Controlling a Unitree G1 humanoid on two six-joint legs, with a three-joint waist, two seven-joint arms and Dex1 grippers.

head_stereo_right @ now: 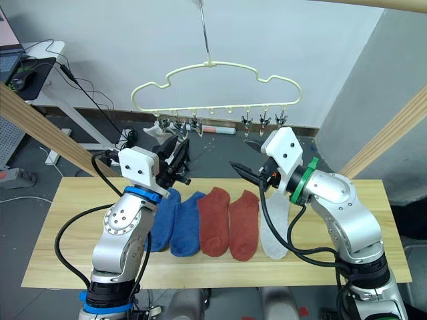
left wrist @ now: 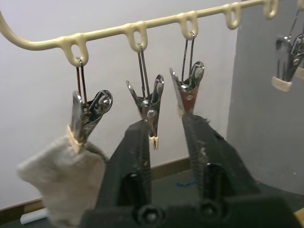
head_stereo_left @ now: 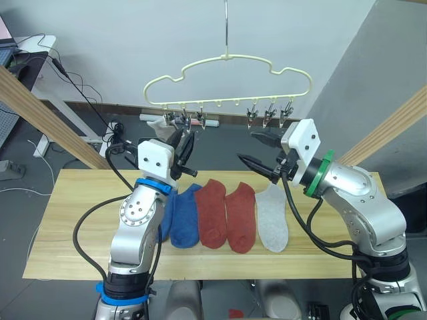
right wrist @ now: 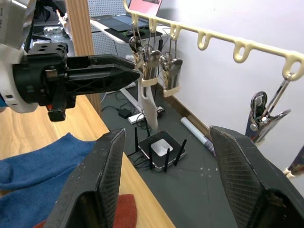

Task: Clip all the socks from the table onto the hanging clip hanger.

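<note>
Hanging from the pale yellow wavy clip hanger [head_stereo_left: 229, 72], one light grey sock [left wrist: 64, 183] is clipped; both black-fingered grippers, left [head_stereo_left: 186, 143] and right [head_stereo_left: 257, 148], are empty, so the right one should pick the remaining grey sock [head_stereo_left: 273, 217] by its cuff.

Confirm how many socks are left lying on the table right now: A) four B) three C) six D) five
D: two blue socks, two rust red socks and one light grey sock lie side by side on the table, while the other grey sock already hangs from a clip on the clip hanger.
</note>
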